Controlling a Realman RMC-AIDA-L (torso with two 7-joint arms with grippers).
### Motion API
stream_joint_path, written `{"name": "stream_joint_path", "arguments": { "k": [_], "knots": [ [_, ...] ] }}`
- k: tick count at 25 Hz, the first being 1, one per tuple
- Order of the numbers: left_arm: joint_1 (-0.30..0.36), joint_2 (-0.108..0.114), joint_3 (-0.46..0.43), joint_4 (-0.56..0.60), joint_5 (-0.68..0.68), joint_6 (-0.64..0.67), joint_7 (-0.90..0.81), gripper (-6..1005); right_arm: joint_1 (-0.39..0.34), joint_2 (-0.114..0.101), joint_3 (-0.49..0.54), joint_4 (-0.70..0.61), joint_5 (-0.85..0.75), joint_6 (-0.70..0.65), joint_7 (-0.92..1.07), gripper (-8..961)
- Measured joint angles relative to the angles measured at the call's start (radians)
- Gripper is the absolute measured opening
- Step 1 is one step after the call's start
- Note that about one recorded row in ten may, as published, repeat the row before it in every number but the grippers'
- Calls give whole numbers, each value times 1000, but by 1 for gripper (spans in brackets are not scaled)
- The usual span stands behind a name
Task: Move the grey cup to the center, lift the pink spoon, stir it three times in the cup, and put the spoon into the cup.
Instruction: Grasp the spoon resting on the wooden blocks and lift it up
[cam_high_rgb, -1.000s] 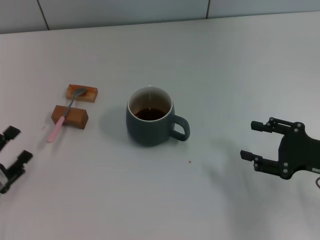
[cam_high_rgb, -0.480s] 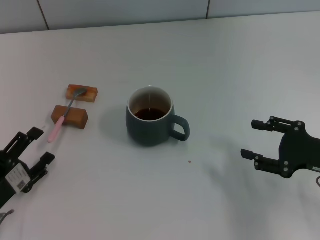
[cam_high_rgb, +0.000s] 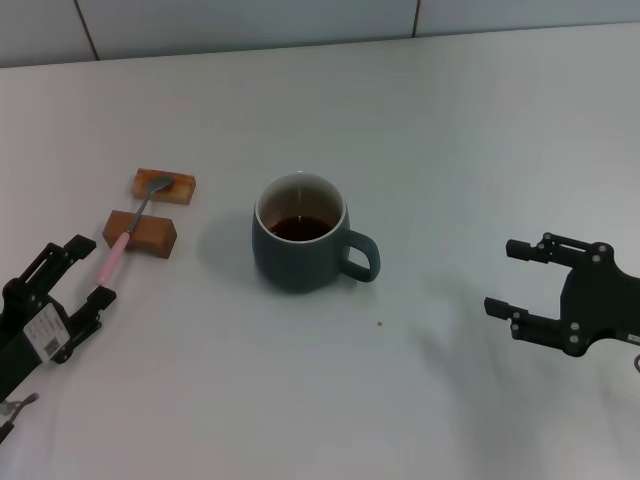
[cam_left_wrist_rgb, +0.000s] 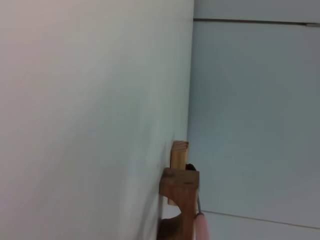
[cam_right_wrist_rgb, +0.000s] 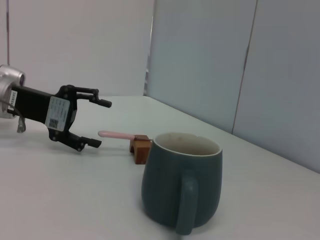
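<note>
The grey cup (cam_high_rgb: 298, 250) stands mid-table with dark liquid inside, its handle toward my right; it fills the near ground of the right wrist view (cam_right_wrist_rgb: 180, 185). The pink spoon (cam_high_rgb: 113, 257) rests across two brown blocks (cam_high_rgb: 141, 232), bowl on the far block, pink handle sloping off the near one (cam_right_wrist_rgb: 117, 134). My left gripper (cam_high_rgb: 94, 270) is open at the handle's free end, one finger on each side of it, also seen as the left gripper (cam_right_wrist_rgb: 101, 124). My right gripper (cam_high_rgb: 500, 277) hovers open well to the right of the cup.
The far brown block (cam_high_rgb: 164, 185) holds the spoon bowl. Both blocks and a bit of pink handle (cam_left_wrist_rgb: 202, 227) show in the left wrist view. A wall runs along the table's back edge (cam_high_rgb: 300, 40).
My left gripper has advanced from the near left corner up to the spoon handle's end, staying open. The right gripper has barely shifted. Cup and spoon have not moved.
</note>
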Motion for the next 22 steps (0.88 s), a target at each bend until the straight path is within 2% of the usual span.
{"name": "stream_joint_path", "arguments": {
  "k": [22],
  "knots": [
    [-58,-2,-36,-59,-3,-88,-5,844,4,0,2,-4,5,0,0,694]
  ]
}}
